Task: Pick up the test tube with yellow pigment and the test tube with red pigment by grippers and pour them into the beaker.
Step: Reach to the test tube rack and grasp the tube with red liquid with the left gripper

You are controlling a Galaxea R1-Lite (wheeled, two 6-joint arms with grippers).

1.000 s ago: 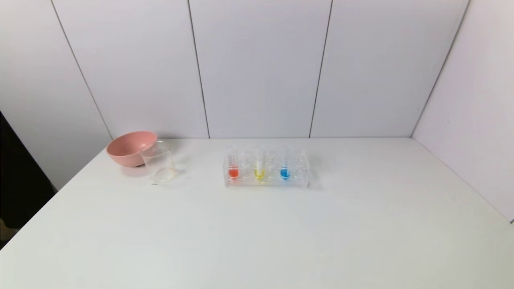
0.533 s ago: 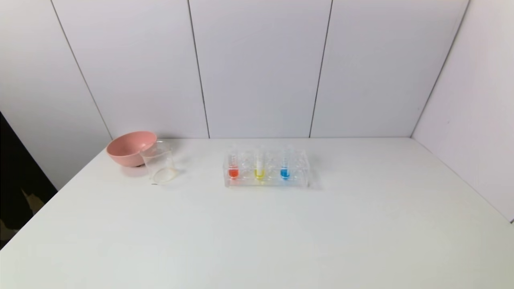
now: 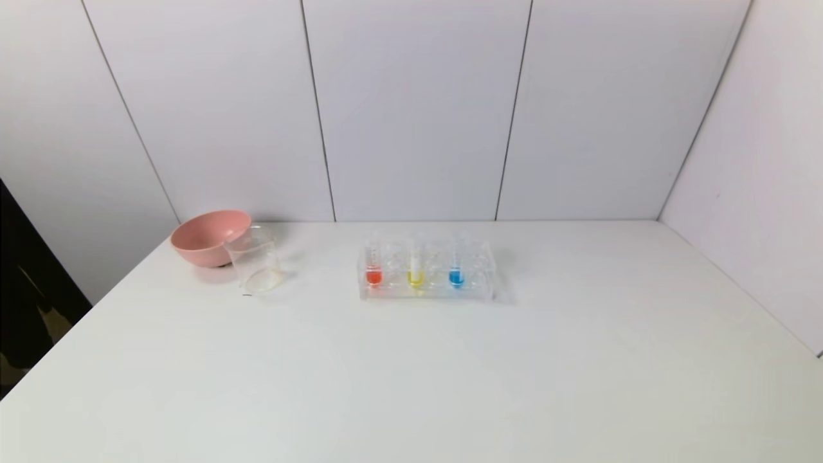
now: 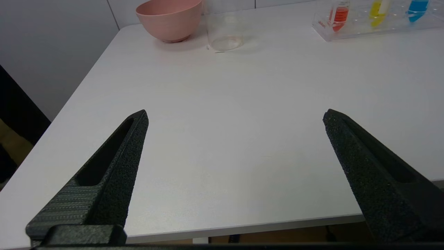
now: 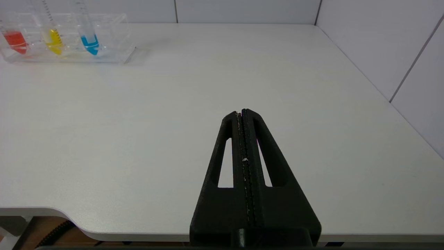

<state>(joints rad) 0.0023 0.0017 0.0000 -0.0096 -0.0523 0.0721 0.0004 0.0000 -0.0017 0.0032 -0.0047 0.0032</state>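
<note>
Tubes of red (image 3: 373, 269) and yellow pigment (image 3: 416, 270) stood racked; only wrist views showed left gripper (image 4: 235, 116) spread empty, right gripper (image 5: 241, 111) closed empty.

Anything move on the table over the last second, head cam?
Nothing visibly changed. The red-pigment test tube, yellow-pigment test tube and blue-liquid tube stay upright in the clear rack; the clear beaker stays beside the pink bowl.

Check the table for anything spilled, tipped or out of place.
Nothing stands out. The red, yellow and blue tubes stand in the rack; the beaker is upright beside the pink bowl. No spills on the table.
</note>
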